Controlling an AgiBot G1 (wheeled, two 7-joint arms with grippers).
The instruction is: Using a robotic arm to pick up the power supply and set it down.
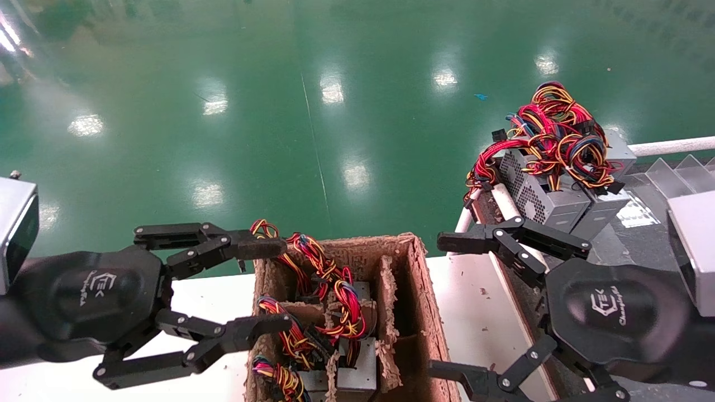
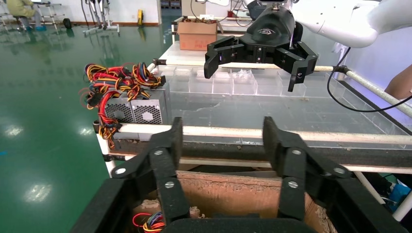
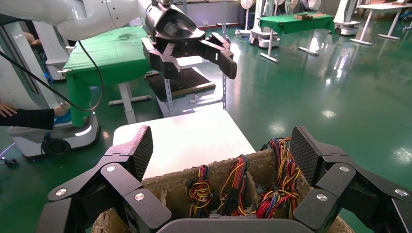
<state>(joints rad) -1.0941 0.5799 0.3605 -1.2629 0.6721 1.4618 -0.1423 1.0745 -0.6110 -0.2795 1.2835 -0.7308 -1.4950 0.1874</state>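
While my two arms reach forward over a white desk (image 1: 480,312), both grippers hang with nothing in them. My left gripper (image 1: 265,285) is on the left of the head view, its black fingers (image 1: 257,245) half open, the tips just at the left wall of a brown cardboard divider box (image 1: 413,290). That box stands on the desk between my arms, and its compartments hold several grey units topped with bunches of red, yellow and blue wires (image 1: 329,290). My right gripper (image 1: 447,304) is on the right, at the gap between the desk and a dark conveyor table (image 1: 625,240); its fingers (image 1: 463,241) are spread wide, holding nothing. The power supply (image 1: 544,198), a grey metal box with a perforated side, sits at the far left corner of that conveyor table, just beyond my right gripper and not touching it. A thick tangle of red, yellow, black and blue cables (image 1: 558,134) is heaped on top of it. A second grey box (image 1: 600,212) stands against it. Glossy green floor (image 1: 279,111) lies beyond.
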